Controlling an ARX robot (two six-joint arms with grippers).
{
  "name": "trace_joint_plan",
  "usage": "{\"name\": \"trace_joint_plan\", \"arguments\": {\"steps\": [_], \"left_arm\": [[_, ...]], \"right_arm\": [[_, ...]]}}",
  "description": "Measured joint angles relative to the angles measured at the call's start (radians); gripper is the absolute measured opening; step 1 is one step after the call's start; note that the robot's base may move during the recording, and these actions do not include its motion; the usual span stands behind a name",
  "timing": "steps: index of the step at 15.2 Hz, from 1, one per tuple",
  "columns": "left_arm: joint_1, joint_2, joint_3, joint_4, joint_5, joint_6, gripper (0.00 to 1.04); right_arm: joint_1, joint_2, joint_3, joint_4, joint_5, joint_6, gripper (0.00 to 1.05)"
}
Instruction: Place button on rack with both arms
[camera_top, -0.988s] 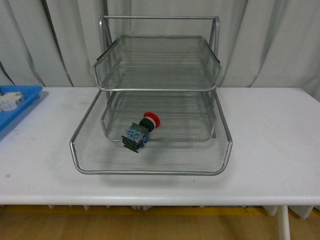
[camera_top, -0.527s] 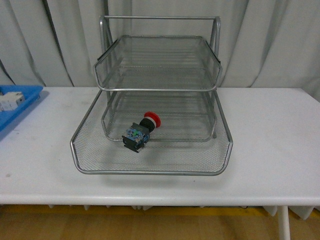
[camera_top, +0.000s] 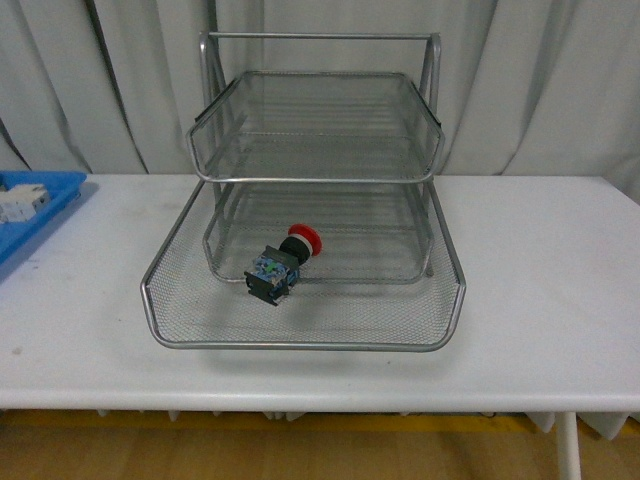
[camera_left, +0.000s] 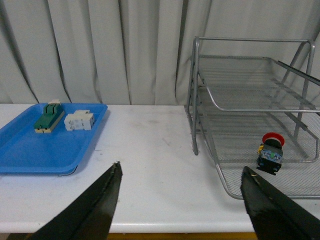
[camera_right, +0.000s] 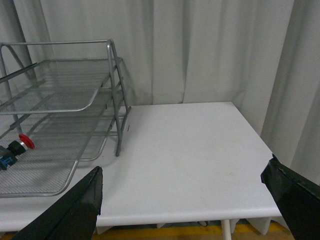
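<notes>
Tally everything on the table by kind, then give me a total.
button: 1
rack: 1
blue tray: 1
blocks: 2, a green-topped block and a white block
Total: 5

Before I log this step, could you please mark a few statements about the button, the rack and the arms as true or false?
1. The button lies on its side in the lowest, pulled-out tray of the rack. True.
2. The left end effector is open and holds nothing. True.
3. The right end effector is shut on the button. False: it is open and empty, and the button is in the rack.
4. The blue tray holds a green-topped block and a white block. True.
5. The white block sits in the rack's top tray. False: it is in the blue tray.
</notes>
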Motion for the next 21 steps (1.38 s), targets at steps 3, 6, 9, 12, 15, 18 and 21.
{"name": "trace_joint_plan", "arguments": {"steps": [3,6,9,12,15,18,21], "left_arm": [[0.000,0.000,0.000,0.000,0.003,0.000,0.99],[0.000,0.000,0.000,0.000,0.000,0.000,0.98],[0.000,0.000,0.000,0.000,0.000,0.000,0.98],[0.000,0.000,0.000,0.000,0.000,0.000,0.98],[0.000,0.000,0.000,0.000,0.000,0.000,0.98],[0.000,0.000,0.000,0.000,0.000,0.000,0.98],[0.000,0.000,0.000,0.000,0.000,0.000,0.98]], "right_arm": [[-0.097,0.179,0.076,-0.121,-0.241,-0.076,0.98],[-0.072,0.655,0.221,0.047,-0.386,-0.042,0.98],[0.057,1.003,0.307,0.090,-0.403,0.127,0.69],[0.208,1.266,0.392,0.200,-0.396,0.277,0.32],[0.328,1.514,0.489,0.295,-0.409,0.425,0.02],[0.410,1.697,0.616,0.294,-0.414,0.488,0.02],[0.466,1.815,0.752,0.270,-0.401,0.503,0.02]]}}
